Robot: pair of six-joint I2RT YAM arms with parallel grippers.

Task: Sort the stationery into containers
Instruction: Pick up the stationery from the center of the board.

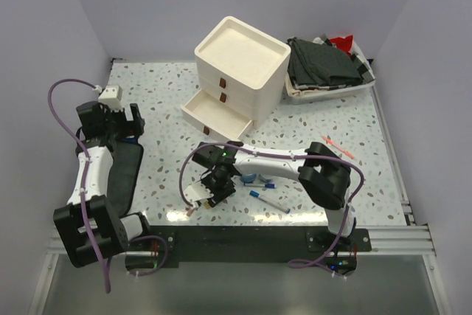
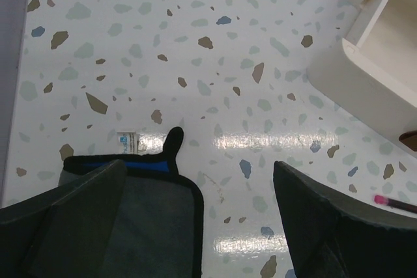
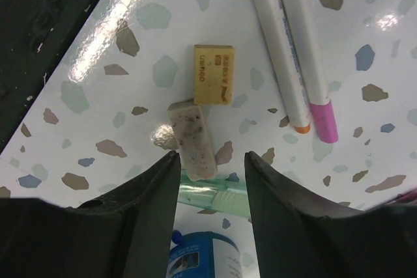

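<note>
The cream-white cabinet point(image 1: 240, 64) stands at the back centre, its bottom drawer point(image 1: 214, 117) pulled open and empty; a corner shows in the left wrist view point(image 2: 374, 63). My right gripper point(image 1: 215, 188) is low over stationery near the front edge, open point(image 3: 210, 161), straddling a speckled grey eraser point(image 3: 193, 138). A tan eraser point(image 3: 213, 74) lies just beyond it. A green translucent piece point(image 3: 225, 190) and a blue item point(image 3: 202, 258) lie under the jaws. Two white markers, orange-tipped point(image 3: 280, 56) and pink-tipped point(image 3: 309, 63), lie to the left. My left gripper point(image 1: 122, 119) is open and empty point(image 2: 199, 167).
A dark mat with a blue edge point(image 2: 146, 206) point(image 1: 124, 167) lies under my left gripper. A white tray point(image 1: 332, 92) of dark cloths stands at the back right. An orange pen point(image 1: 338, 145), white blue-capped pens point(image 1: 269, 201) and a blue tape roll point(image 1: 249, 178) lie right of the right gripper.
</note>
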